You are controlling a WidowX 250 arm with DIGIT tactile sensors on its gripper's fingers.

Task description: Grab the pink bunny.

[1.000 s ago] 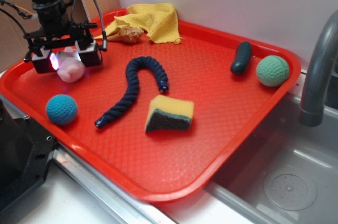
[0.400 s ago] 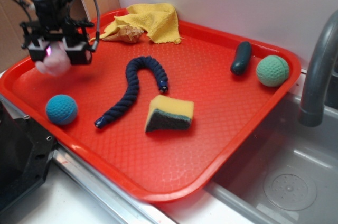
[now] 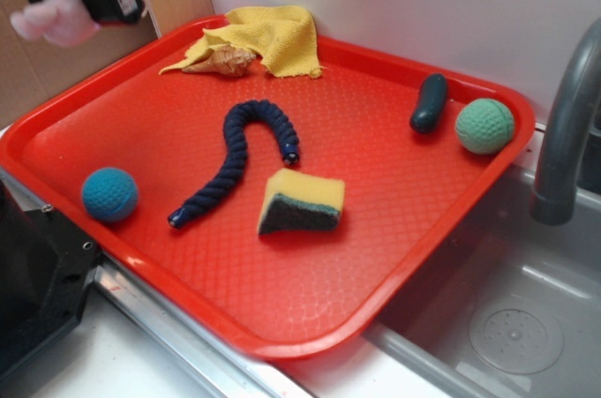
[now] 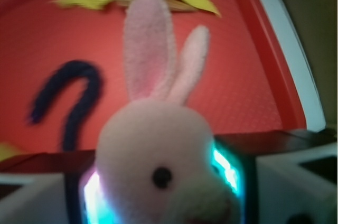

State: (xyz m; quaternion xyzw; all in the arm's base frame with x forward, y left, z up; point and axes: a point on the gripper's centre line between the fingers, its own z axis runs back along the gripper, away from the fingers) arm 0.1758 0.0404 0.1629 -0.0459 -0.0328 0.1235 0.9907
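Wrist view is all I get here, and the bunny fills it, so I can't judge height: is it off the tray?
Observer: Yes. The gripper holds the pink bunny in the air above the red tray's left part.
Operator: Anything dragged up with it?
Observer: No. The blue ball sits alone near the tray's left edge.
Operator: What's out of my frame?
Observer: A yellow-green sponge mid-tray, and a green ball beside a dark pickle-shaped toy at the far right.
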